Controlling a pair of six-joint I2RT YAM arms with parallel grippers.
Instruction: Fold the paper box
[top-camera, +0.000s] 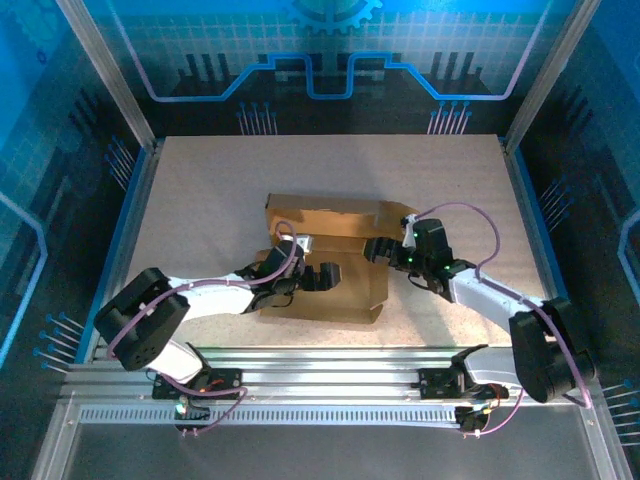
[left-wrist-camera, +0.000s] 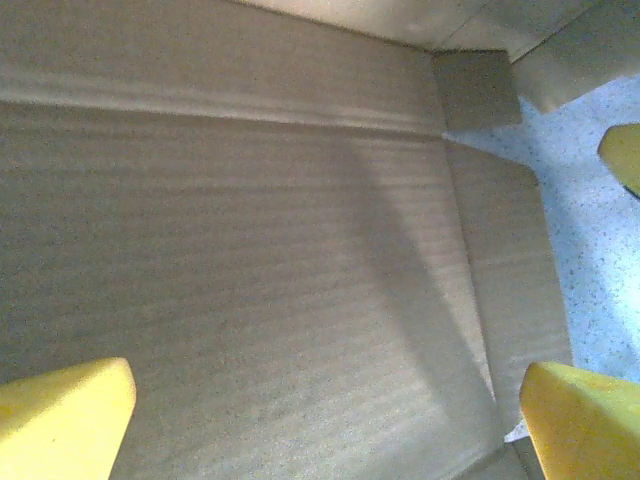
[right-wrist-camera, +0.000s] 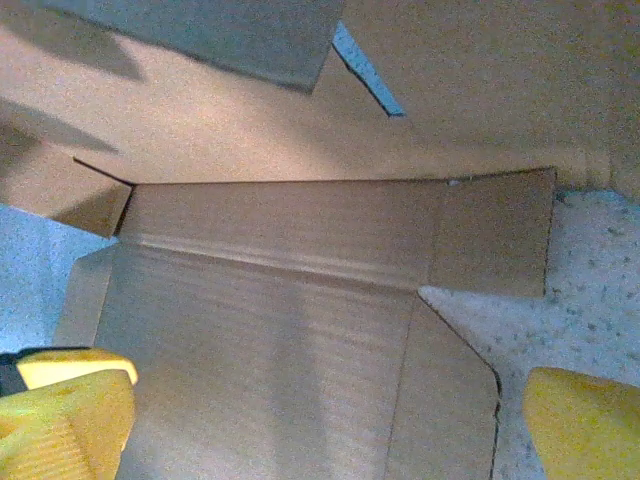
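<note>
The paper box (top-camera: 345, 300) is brown cardboard lying in the middle of the table, its back panel (top-camera: 330, 214) raised and its base flat. My left gripper (top-camera: 322, 277) hovers open over the base panel (left-wrist-camera: 250, 250), yellow fingertips (left-wrist-camera: 65, 415) wide apart with nothing between them. My right gripper (top-camera: 378, 248) is at the box's right side, open over the same sheet (right-wrist-camera: 270, 340). A side flap (right-wrist-camera: 450, 400) and a small corner tab (right-wrist-camera: 490, 235) lie flat under it. A yellow fingertip of the right gripper (left-wrist-camera: 622, 155) shows at the edge of the left wrist view.
The speckled tabletop (top-camera: 200, 200) surrounds the box on all sides. Aluminium rails (top-camera: 330, 360) run along the near edge by the arm bases. Blue enclosure walls (top-camera: 60, 200) stand at left, right and back.
</note>
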